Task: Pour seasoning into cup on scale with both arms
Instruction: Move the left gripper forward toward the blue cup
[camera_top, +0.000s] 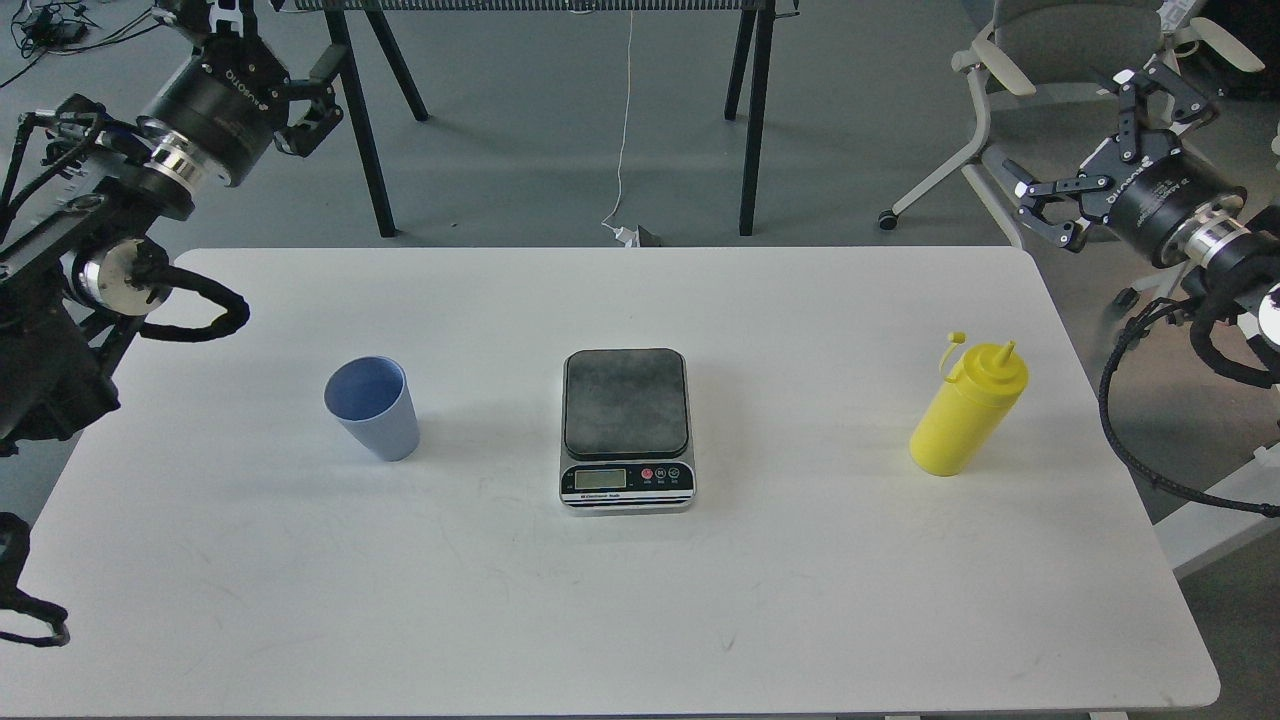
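The scale (627, 430) sits mid-surface with its dark platform bare. The cup (372, 407) stands upright well to the left of the scale, mouth open; the yellow seasoning (968, 410) bottle stands upright well to the right of it, its small tethered cap hanging off the nozzle. The white surface (640, 600) carries nothing else. Both arms are raised clear of it: the right hand (1105, 150), up and right of the scale, has its fingers spread apart and holds nothing; the left hand (270, 90), up and left, is partly cut off by the top edge of the view, so I cannot tell its state. Risks ahead: the tapered cup may tip when gripped or be set off-centre on the platform, and a hard squeeze on the uncapped bottle could squirt seasoning early.
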